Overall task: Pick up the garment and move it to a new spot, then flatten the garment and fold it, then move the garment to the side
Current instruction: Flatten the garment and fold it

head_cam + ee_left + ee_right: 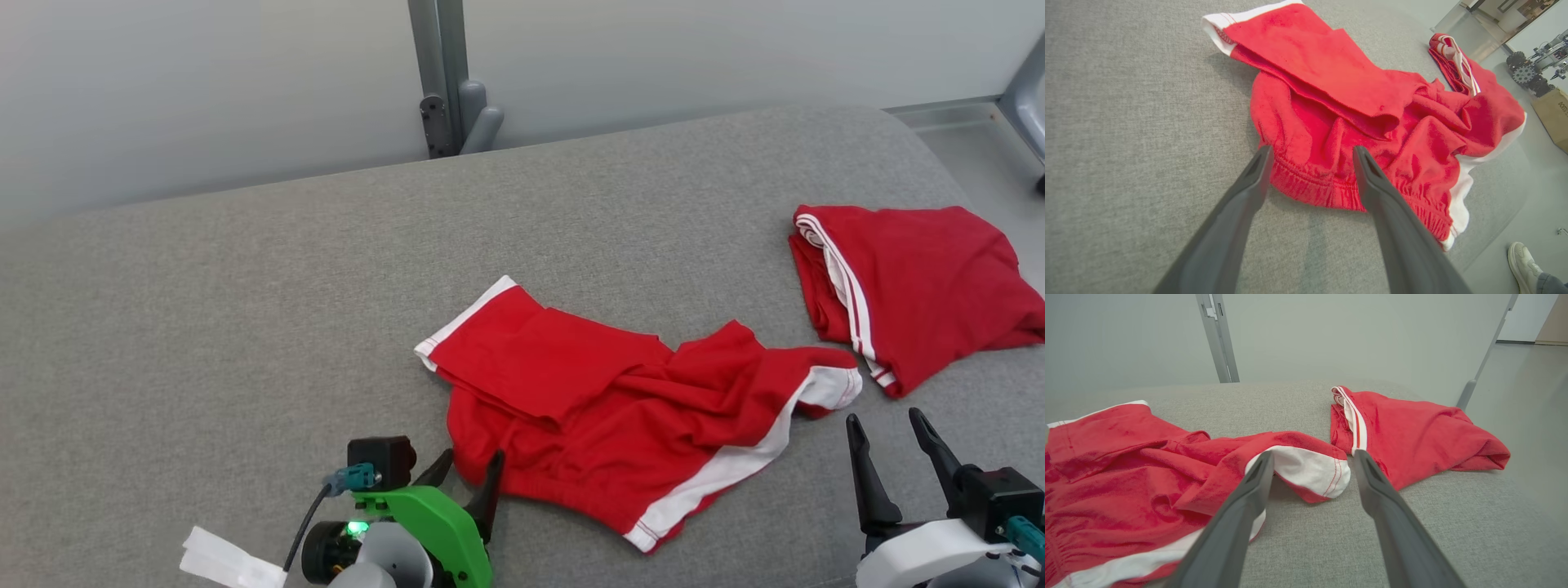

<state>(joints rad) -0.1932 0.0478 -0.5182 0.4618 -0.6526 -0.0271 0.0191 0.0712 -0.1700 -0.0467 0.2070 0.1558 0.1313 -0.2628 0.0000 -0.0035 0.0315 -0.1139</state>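
Both sets of jaws are held wide apart, and nothing is gripped by either. The elastic waistband point(1327, 192) of the garment point(604, 408) is straddled by the left gripper point(1311, 152), its fingertips point(1261, 161) being placed at the gathered edge; contact cannot be confirmed. The right gripper point(1312, 454) is placed just short of the white leg hem point(1314, 469).

The garment (a pair of red shorts with white trim) is found crumpled near the middle of the grey padded surface point(245, 327). One leg is folded back over the body and the other is trailed toward the robot's right. A second red garment point(906, 286), already folded, is laid just beside the trailing leg; whether the two touch cannot be told.

Handling is judged as follows. The fabric is expected to be light, soft and limp. No shape will be kept when it is lifted, and loose parts will be left hanging or dragged. Slippage is considered unlikely, provided that enough cloth is gathered between the fingers. The waistband is recommended as the primary hold, since the thickest and firmest edge is offered there. The white leg hem is recommended as the second hold, so that the garment may be carried spread between two points rather than bunched. Care is advised at the hem, where the second red garment could be caught
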